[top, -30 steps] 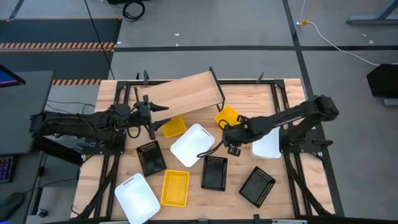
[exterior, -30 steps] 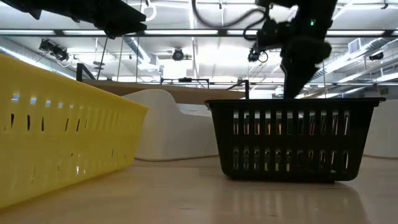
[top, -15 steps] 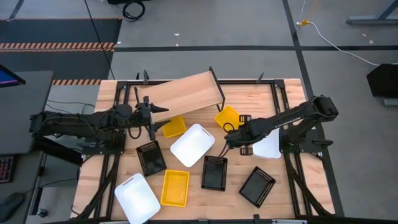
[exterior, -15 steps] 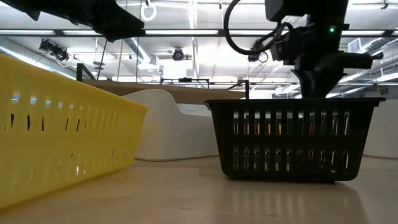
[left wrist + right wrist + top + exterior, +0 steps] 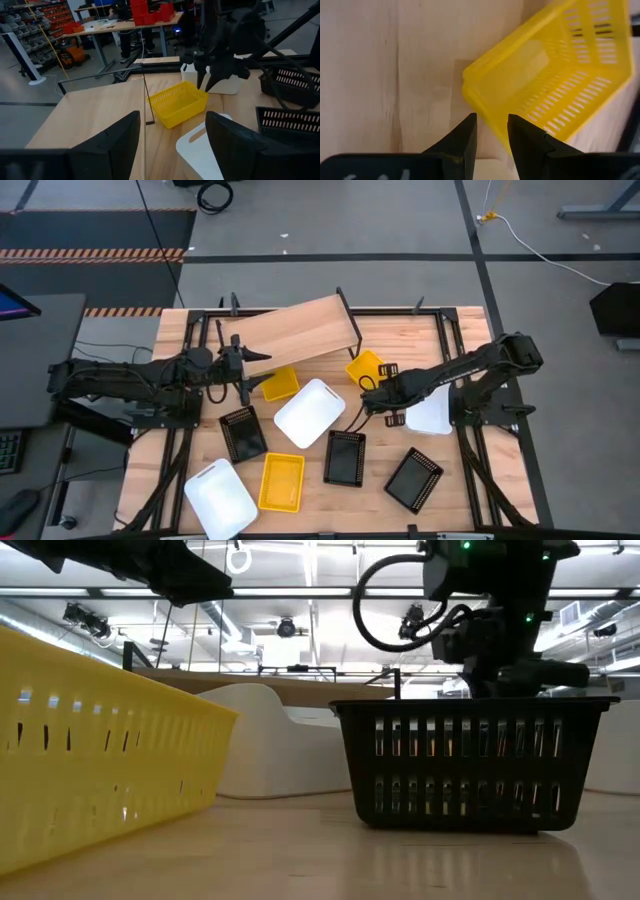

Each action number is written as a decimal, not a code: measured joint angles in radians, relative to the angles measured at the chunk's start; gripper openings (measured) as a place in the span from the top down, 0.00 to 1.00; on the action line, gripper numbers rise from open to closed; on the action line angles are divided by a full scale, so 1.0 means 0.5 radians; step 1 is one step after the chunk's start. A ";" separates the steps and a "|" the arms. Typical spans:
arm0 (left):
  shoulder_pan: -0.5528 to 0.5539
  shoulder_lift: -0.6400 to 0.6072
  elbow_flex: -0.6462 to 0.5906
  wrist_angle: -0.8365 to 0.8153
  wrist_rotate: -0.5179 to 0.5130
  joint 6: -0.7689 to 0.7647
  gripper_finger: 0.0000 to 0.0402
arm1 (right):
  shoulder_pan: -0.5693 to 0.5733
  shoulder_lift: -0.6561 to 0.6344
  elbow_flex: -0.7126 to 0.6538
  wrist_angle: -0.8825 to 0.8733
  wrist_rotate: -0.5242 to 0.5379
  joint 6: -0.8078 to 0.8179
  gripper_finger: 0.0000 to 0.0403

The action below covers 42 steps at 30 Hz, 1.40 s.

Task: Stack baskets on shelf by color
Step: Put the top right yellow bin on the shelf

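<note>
The shelf point(image 5: 300, 330), a light wooden plank on black legs, stands askew at the table's far side. Baskets lie scattered on the table: yellow ones point(image 5: 365, 367) point(image 5: 280, 384) point(image 5: 281, 481), white ones point(image 5: 310, 413) point(image 5: 432, 410) point(image 5: 220, 498) and black ones point(image 5: 243, 433) point(image 5: 345, 457) point(image 5: 414, 478). My right gripper point(image 5: 366, 395) points steeply down just over the near corner of the yellow basket point(image 5: 555, 75) by the shelf's right end. It point(image 5: 491, 135) is open by a narrow gap, with nothing in it. My left gripper point(image 5: 172, 145) hovers open at the shelf's left end point(image 5: 245, 365).
Black frame rails point(image 5: 455, 340) run along the table's sides. In the low view a yellow basket point(image 5: 100, 770) and a black one point(image 5: 470, 765) stand close in front, with a white one point(image 5: 270, 750) behind. Bare wood shows along the far right of the table point(image 5: 420, 335).
My right gripper has rolled about its own axis and sunk a little, drawing closer to the yellow basket by the shelf's right end. Its finger gap looks unchanged. The baskets and the shelf have stayed where they were.
</note>
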 joint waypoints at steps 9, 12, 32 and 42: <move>0.001 0.000 0.000 -0.033 0.001 -0.006 0.42 | -0.091 0.156 -0.001 0.136 -0.142 -0.110 0.68; 0.001 0.000 0.000 -0.046 0.001 -0.007 0.42 | -0.104 0.234 -0.001 0.228 -0.155 -0.120 0.69; 0.001 0.000 0.001 -0.044 0.001 -0.006 0.43 | 0.116 0.277 0.628 -0.002 -0.285 -0.124 0.98; -0.002 0.001 0.001 -0.018 0.001 -0.008 0.43 | 0.134 0.276 1.200 0.017 0.041 -0.443 0.99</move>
